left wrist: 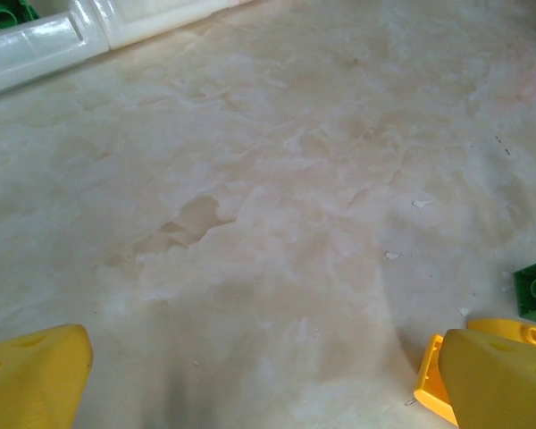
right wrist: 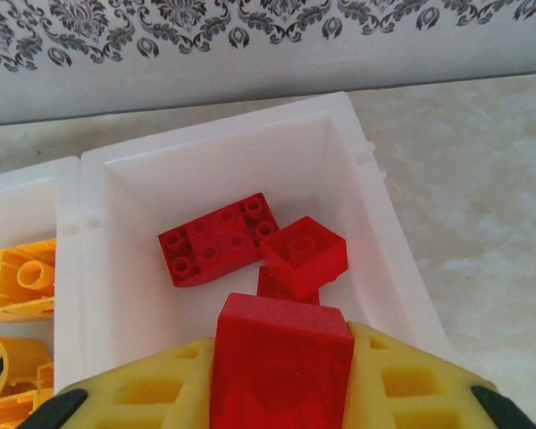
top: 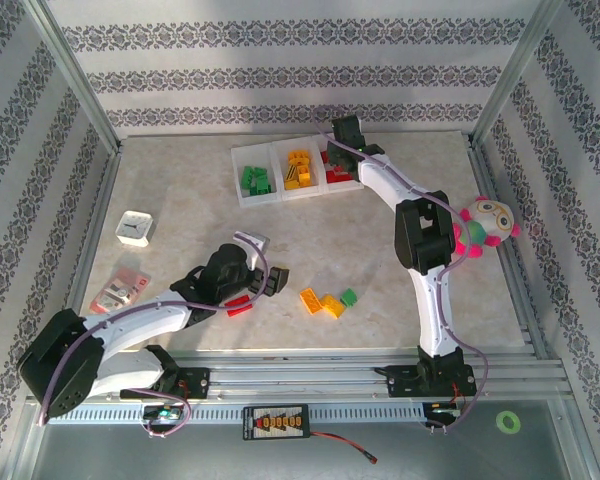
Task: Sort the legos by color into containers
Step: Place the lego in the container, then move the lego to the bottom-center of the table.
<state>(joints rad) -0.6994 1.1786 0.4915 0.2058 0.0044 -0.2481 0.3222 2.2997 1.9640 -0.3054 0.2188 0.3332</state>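
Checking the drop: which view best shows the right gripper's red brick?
Right wrist: the red brick fills the foreground, clamped in the right gripper above the red bin. Top external shows the gripper over that bin, brick indistinct.

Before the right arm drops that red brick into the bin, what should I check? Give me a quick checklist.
1. Right claw grips the held red brick: ok.
2. Claw lined up with the red bin, not the yellow bin: ok.
3. That bin holds red bricks alone: ok.
4. Bare floor in that bin for a landing: ok.
5. Left claw open, low over the table, away from the bins: ok.
6. Drop height above the bin floor: cannot tell.
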